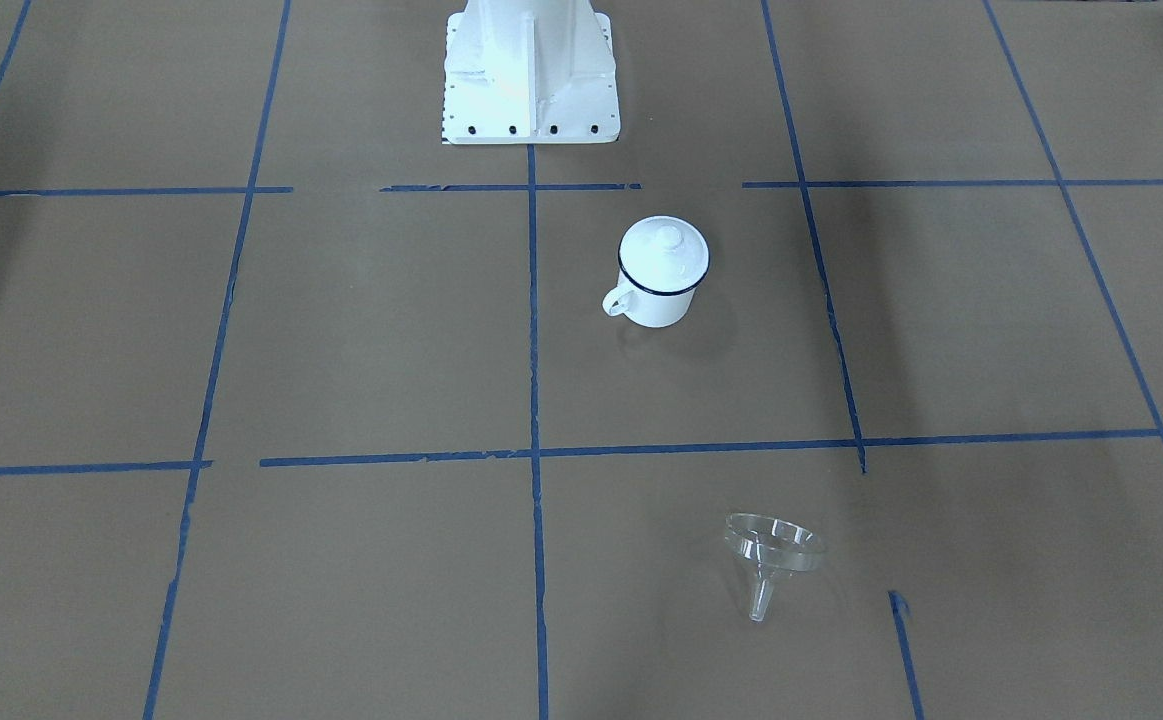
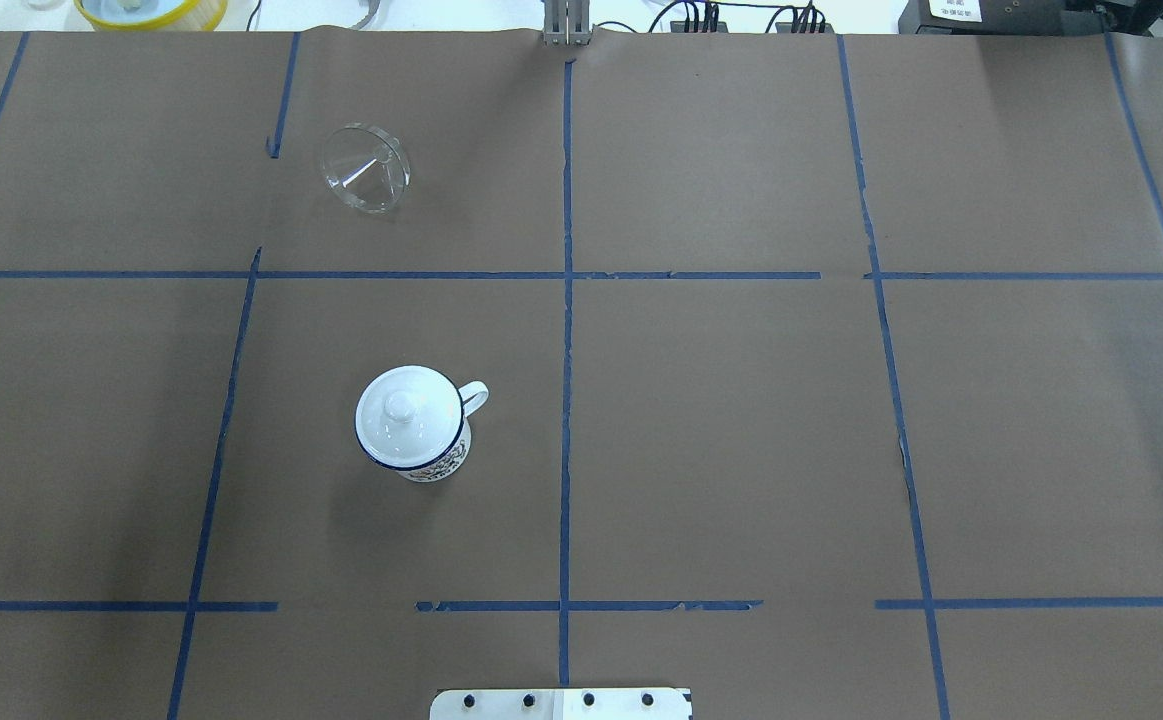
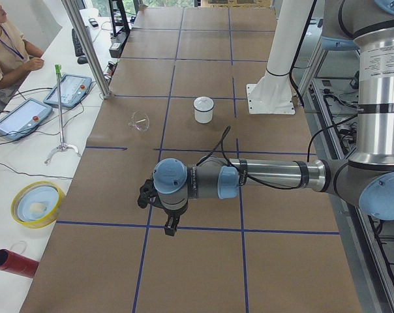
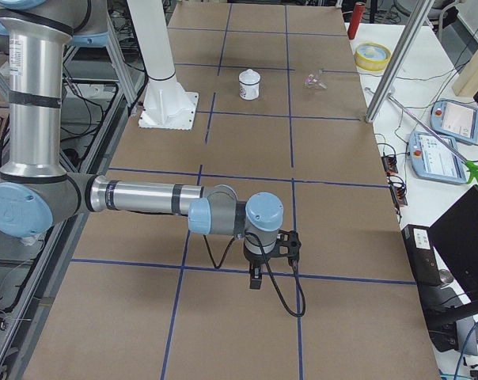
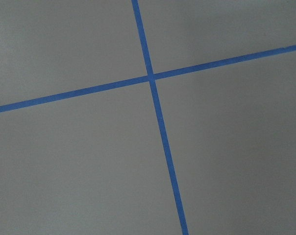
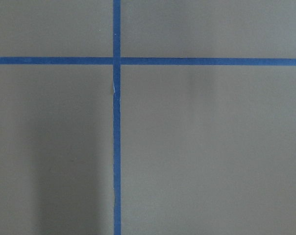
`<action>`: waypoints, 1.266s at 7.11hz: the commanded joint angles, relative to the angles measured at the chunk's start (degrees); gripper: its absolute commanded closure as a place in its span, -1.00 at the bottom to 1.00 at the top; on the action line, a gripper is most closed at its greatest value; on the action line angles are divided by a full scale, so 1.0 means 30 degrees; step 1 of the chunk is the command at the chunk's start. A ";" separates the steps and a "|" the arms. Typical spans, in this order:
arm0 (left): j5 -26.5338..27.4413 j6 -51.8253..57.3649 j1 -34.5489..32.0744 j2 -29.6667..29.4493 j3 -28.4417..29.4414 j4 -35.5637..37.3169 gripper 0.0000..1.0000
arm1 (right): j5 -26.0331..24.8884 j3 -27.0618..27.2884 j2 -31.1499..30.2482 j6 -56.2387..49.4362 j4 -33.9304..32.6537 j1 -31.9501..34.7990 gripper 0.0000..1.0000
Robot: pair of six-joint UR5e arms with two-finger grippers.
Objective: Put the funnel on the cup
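Front-facing cam: the cup (image 1: 659,292), white enamel with a dark blue rim, stands upright on the brown-paper table (image 1: 341,330). A round white knobbed lid (image 1: 663,248) sits right on its mouth, so the opening is covered. The funnel (image 1: 773,548) is see-through with a wide cone. It's tipped on its side, well apart from the cup, with its short spout pointing away from the white robot base (image 1: 529,80).

Overhead: blue tape lines (image 2: 566,300) cut the matte paper into squares. The cup's little handle points toward the centre line, and there's a dark print on its wall.

Left-side cam: the left claw (image 3: 170,228) hangs pointing down well above the paper. It's too small here, so I can't tell if the fingers are apart or together. Cup and funnel are both well beyond it, funnel toward the operators' bench. A yellow bowl (image 3: 35,203) and a red tube (image 3: 11,262) sit off to the claw's side on that bench.

Right-side cam: the right claw (image 4: 256,277) points down too, and again I can't tell its state. Cup and funnel are far past it.

Wrist cams: just flat brown paper with crossing blue tape.
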 commanded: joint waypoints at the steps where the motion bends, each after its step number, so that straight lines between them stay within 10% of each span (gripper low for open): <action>1: 0.0331 0.0034 0.0002 0.0013 -0.0115 0.0000 -1.00 | 0.0000 0.0007 0.0000 0.0000 0.0000 0.0000 -1.00; 9: 0.0012 -0.4294 0.0959 -0.3593 -0.0321 -0.6868 -1.00 | 0.0000 0.0007 0.0000 0.0000 0.0000 0.0000 -1.00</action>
